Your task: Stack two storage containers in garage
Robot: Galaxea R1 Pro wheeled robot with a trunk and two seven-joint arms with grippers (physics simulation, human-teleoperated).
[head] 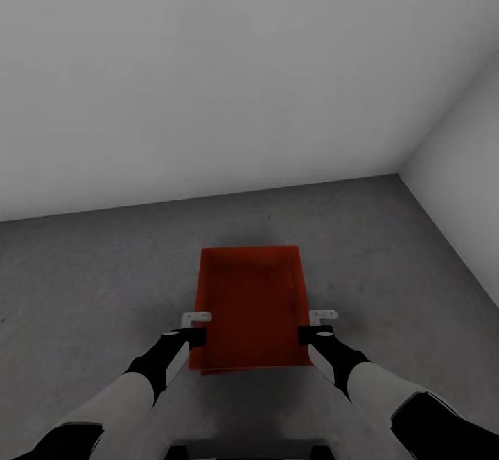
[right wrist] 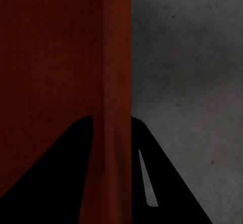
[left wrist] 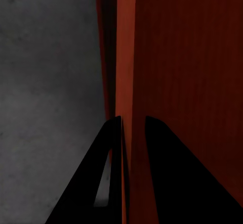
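Orange-red and thin-walled, the storage container (head: 251,311) sits over the grey concrete floor (head: 90,273) near the corner where two white walls (head: 208,72) meet. A slim second orange edge shows under its near rim; whether that is another bin cannot be told. The left pincer (head: 197,328) is clamped on the container's left wall, one finger (left wrist: 167,178) inside and one outside. The right pincer (head: 310,326) grips the right wall the same way, its fingers (right wrist: 66,158) straddling it.
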